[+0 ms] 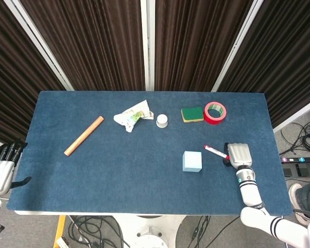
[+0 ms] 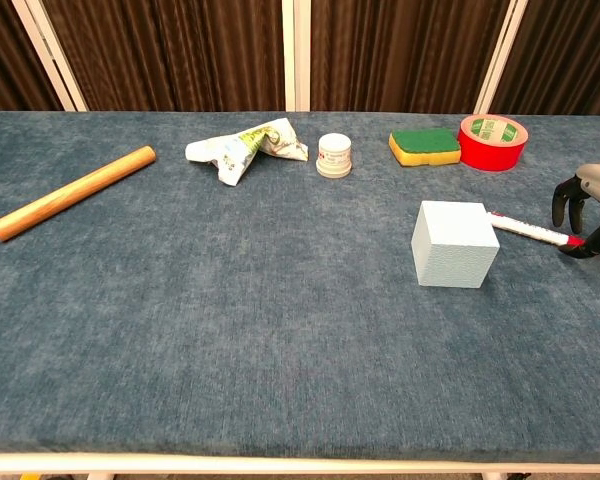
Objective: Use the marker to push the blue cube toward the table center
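Note:
The pale blue cube (image 1: 192, 161) (image 2: 455, 243) stands on the blue table (image 1: 134, 170), right of the middle. Just to its right lies the white marker (image 1: 213, 151) (image 2: 525, 230), its red cap pointing away from the cube. My right hand (image 1: 238, 153) (image 2: 586, 205) is lowered over that capped end. Its dark fingers (image 2: 563, 203) and thumb stand on either side of the cap with a gap, and the marker still lies flat. My left hand (image 1: 1, 166) hangs off the table's left edge, fingers extended, holding nothing.
A wooden rod (image 1: 83, 136) lies at the left. Along the back sit a crumpled wrapper (image 1: 131, 116), a small white jar (image 1: 161, 121), a green and yellow sponge (image 1: 192, 113) and a red tape roll (image 1: 215, 112).

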